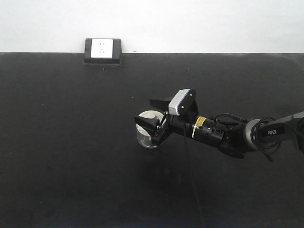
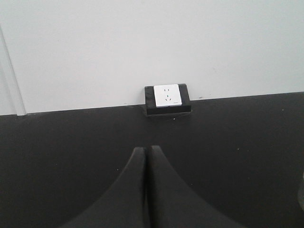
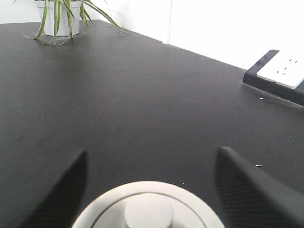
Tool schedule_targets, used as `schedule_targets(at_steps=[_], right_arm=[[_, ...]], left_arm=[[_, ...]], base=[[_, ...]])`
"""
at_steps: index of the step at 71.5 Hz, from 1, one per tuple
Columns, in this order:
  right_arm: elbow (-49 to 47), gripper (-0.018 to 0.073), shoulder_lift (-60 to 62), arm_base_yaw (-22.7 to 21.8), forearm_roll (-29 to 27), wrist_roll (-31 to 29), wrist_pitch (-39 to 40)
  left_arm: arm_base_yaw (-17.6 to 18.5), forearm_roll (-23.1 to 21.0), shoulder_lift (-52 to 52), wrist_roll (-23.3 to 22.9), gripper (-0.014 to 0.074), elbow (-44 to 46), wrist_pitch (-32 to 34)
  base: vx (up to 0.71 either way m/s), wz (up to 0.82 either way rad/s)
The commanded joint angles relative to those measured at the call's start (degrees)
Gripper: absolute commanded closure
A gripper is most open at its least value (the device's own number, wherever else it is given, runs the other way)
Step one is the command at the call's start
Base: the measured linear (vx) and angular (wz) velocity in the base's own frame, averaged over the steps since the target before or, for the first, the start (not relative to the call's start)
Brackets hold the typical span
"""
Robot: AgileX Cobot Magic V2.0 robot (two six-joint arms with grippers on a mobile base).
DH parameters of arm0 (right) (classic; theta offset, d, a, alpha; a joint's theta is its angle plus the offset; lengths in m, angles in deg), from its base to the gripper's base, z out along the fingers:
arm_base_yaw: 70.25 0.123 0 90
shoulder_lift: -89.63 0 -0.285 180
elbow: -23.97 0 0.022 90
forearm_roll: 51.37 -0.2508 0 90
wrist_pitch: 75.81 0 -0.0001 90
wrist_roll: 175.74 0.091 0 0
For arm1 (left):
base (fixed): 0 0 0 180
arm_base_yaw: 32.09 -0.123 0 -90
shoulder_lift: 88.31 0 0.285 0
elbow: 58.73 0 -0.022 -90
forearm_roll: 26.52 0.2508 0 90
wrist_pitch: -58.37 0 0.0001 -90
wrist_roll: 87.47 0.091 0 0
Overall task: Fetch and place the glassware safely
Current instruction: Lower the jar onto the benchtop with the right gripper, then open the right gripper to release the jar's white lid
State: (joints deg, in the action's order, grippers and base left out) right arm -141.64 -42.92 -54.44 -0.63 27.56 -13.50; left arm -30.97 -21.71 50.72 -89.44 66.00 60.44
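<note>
The glassware (image 1: 146, 134), a squat clear jar with a cream-white knobbed lid (image 3: 148, 208), is at the middle of the black table (image 1: 71, 142). My right gripper (image 1: 145, 111) reaches in from the right at lid height. It is open, one finger (image 3: 240, 185) on each side of the lid. Whether the fingers touch the lid does not show. In the left wrist view my left gripper (image 2: 146, 149) is shut and empty, its tips pressed together low over the table, pointing at the back wall.
A black-and-white wall socket box (image 1: 102, 50) sits at the table's back edge against the white wall. A potted plant (image 3: 61, 16) stands at a far corner in the right wrist view.
</note>
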Motion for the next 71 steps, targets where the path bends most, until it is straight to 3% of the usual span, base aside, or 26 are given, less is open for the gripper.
schedule_targets(at_steps=[1, 20, 31, 59, 71], right_arm=[[-1.3, -0.0066, 3.2, -0.3, -2.2, -0.6, 4.4], [-1.3, -0.0029, 5.0, -0.3, -2.5, 0.1, 4.3], [-1.3, -0.0023, 8.8, -0.3, -2.8, 0.3, -0.2], [-1.1, -0.0017, 26.7, -0.3, -4.2, 10.9, -31.8], [-1.1, 0.0043, 34.9, -0.3, -6.6, 14.4, -45.7]], left_arm=[[0.4, -0.4, -0.2, -0.6, 0.0603, 1.4, 4.2], [0.4, -0.4, -0.2, -0.6, 0.0603, 1.4, 4.2], [0.4, -0.4, -0.2, -0.6, 0.0603, 1.4, 4.2], [0.4, -0.4, -0.2, -0.6, 0.0603, 1.4, 4.2], [0.4, -0.4, -0.2, -0.6, 0.0603, 1.4, 4.2]], base=[[0.0, 0.0], [0.0, 0.0], [0.0, 0.0], [0.0, 0.0], [0.0, 0.0]])
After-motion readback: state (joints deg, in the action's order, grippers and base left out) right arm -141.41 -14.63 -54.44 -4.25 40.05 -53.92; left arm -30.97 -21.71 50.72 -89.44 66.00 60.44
